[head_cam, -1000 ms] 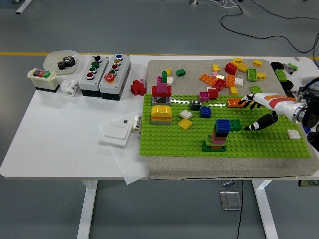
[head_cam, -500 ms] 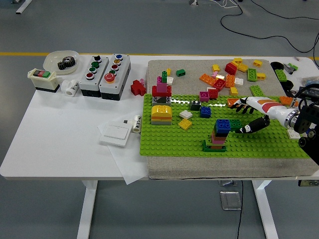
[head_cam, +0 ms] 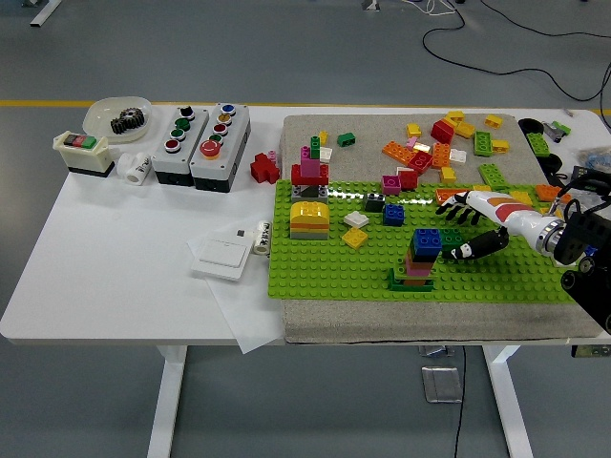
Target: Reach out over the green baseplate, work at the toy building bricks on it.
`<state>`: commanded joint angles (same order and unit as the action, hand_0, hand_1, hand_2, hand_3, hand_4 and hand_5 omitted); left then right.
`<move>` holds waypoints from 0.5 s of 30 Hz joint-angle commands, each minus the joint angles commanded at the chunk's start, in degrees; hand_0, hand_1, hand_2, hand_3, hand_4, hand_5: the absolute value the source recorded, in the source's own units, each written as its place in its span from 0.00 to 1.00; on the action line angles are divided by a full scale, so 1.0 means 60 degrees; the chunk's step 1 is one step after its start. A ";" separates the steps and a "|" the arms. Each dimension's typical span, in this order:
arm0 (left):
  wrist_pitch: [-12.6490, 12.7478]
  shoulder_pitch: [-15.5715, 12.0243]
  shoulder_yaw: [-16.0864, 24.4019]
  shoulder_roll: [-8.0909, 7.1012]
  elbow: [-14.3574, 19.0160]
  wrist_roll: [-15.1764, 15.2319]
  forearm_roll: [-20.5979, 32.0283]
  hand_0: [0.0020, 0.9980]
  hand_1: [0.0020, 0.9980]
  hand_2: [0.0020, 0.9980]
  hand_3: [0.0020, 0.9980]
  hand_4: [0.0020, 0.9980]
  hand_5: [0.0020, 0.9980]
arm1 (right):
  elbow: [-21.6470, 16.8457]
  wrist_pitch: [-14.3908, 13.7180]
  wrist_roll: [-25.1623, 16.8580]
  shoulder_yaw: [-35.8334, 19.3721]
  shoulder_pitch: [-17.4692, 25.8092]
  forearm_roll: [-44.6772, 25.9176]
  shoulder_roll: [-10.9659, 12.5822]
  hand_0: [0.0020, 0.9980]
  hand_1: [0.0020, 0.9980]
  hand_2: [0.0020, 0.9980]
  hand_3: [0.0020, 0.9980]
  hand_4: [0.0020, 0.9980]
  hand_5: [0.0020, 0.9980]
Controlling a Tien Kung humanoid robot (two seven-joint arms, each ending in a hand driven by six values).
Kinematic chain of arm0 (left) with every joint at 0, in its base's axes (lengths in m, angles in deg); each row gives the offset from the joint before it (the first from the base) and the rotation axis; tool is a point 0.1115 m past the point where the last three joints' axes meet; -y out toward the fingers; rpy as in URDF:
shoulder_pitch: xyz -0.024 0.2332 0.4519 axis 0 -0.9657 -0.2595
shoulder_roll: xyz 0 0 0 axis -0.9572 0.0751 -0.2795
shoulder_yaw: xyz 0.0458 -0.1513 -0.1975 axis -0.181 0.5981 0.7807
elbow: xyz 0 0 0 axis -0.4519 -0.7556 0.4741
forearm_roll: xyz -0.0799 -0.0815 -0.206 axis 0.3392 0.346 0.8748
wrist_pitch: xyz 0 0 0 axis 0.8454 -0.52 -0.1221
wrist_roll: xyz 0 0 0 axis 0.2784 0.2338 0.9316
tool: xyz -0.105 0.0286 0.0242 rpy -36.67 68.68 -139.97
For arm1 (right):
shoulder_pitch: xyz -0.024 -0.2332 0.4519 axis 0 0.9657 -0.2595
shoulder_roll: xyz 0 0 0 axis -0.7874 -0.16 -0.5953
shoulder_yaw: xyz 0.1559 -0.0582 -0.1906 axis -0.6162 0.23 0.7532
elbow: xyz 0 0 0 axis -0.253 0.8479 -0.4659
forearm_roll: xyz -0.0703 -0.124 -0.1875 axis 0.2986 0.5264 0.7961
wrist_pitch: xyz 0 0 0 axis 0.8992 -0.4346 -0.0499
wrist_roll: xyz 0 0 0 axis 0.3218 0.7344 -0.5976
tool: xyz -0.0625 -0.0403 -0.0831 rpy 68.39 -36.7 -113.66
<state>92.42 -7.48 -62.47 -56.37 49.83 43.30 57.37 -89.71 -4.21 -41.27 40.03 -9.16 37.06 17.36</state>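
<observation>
A: On the right half of the white bench [head_cam: 124, 258], a grey mat [head_cam: 401, 324] carries the green baseplate [head_cam: 325, 272]. The right hand [head_cam: 474, 227] reaches in over it from the right edge.

B: State of that hand?

A: Fingers spread apart, thumb low, other fingers higher. It clamps nothing. The fingertips [head_cam: 465, 250] sit just beside the stacked tower [head_cam: 420, 258]; whether they touch it cannot be told.

B: Describe the tower.

A: Blue brick on top, a separate green one on the plate behind it, pink and red layers below, a dark green base. It stands upright near the front middle of the baseplate.

B: Other bricks on the plate?

A: A yellow dome-shaped stack [head_cam: 309, 218] at the left, a red and pink stack [head_cam: 310, 170] at the back left corner, a yellow flat tile [head_cam: 354, 238], a white tile [head_cam: 356, 218], a small black brick [head_cam: 374, 201] and a blue brick [head_cam: 393, 214] near the middle.

B: And off the plate?

A: Loose bricks [head_cam: 449, 138] in orange, yellow, red and green lie scattered on the mat behind the plate. A red brick [head_cam: 263, 169] lies on the bench just left of the mat.

B: Left side of the bench?

A: Two grey button boxes [head_cam: 200, 138], a switch box [head_cam: 82, 153], a clear dish holding a gear [head_cam: 119, 116], a white cylinder [head_cam: 137, 169] and a white wall switch [head_cam: 221, 255] on a sheet of paper [head_cam: 250, 320].
</observation>
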 joint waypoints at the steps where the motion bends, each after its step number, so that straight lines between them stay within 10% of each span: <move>1: 0.0002 -0.0003 0.0005 0.0002 0.0001 0.0001 -0.0006 0.41 0.54 0.65 0.80 0.84 0.92 | 0.0005 -0.0024 -0.0011 0.0016 0.0005 -0.0042 -0.0014 0.48 0.54 0.59 0.60 1.00 0.31; 15: -0.0009 -0.0013 0.0084 0.0004 0.0019 -0.0039 -0.0166 0.41 0.55 0.65 0.80 0.84 0.92 | 0.0140 -0.0233 -0.0010 0.0130 0.0024 -0.0260 -0.0162 0.45 0.50 0.56 0.54 0.92 0.32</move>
<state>92.36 -7.56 -61.97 -56.35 49.95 43.07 56.37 -88.87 -5.61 -41.33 40.81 -9.02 35.49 16.39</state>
